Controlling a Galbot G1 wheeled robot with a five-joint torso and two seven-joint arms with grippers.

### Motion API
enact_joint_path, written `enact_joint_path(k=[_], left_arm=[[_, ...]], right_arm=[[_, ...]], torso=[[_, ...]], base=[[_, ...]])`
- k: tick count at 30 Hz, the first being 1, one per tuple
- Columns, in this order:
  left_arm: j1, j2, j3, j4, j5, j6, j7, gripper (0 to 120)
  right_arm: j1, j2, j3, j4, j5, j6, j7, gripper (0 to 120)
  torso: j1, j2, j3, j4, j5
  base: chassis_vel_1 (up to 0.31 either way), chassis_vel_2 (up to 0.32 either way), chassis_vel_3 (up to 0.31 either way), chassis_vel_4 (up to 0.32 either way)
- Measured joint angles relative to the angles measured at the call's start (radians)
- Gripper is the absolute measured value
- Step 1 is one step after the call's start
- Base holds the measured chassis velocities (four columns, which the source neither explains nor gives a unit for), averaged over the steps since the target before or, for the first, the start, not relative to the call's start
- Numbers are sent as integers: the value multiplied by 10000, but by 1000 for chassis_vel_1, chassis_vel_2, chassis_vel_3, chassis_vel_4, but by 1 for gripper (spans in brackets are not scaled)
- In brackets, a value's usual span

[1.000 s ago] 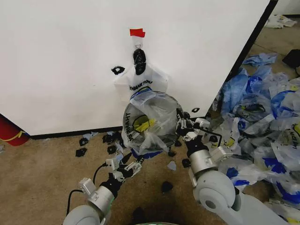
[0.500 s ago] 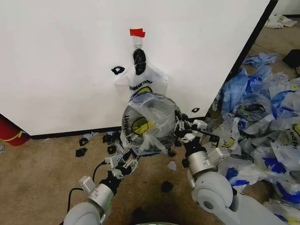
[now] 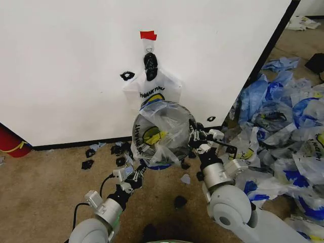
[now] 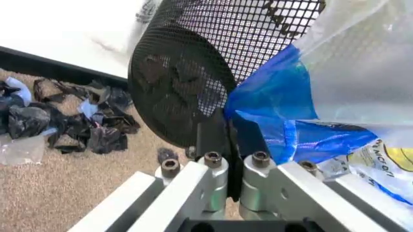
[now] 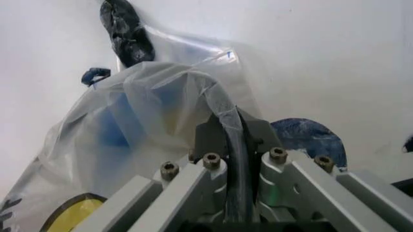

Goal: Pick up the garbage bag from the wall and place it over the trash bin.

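Observation:
The garbage bag [image 3: 161,130], translucent with a yellow smiley and blue patches, is draped around the round black mesh trash bin [image 4: 187,82] just below the white wall [image 3: 66,71]. My right gripper [image 3: 195,136] is at the bin's right side, shut on a fold of the bag's film [image 5: 223,113]. At the bag's lower left edge, my left gripper [image 3: 139,168] is shut, with the bag's blue hem [image 4: 271,101] pinched beside the mesh. In the head view the bin's body shows through the bag.
A like smiley bag [image 3: 152,90] hangs by a black knot [image 3: 150,66] from the hook under red tape [image 3: 148,35]. Black scraps [image 3: 120,152] litter the carpet by the base strip. A heap of loose bags [image 3: 283,136] lies at the right.
My left gripper has stayed at the bag's lower edge and closed there. The bag has shifted slightly; the right gripper holds its place.

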Motion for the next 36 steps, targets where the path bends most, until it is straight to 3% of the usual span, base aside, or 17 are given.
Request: enact_joint_path(k=[23,36], left_arm=[[145,36,339,426,8,64,-118,0],[6,-589,623,1336,332,-33,-52,0]], right_arm=[[-11,21,41,271,189,0,11,1],[-57,215,-134,321,287,-15,28,1]], torso=[[0,0,0,0,0],[0,0,0,0,0]], base=[[0,0,0,0],[0,0,0,0]])
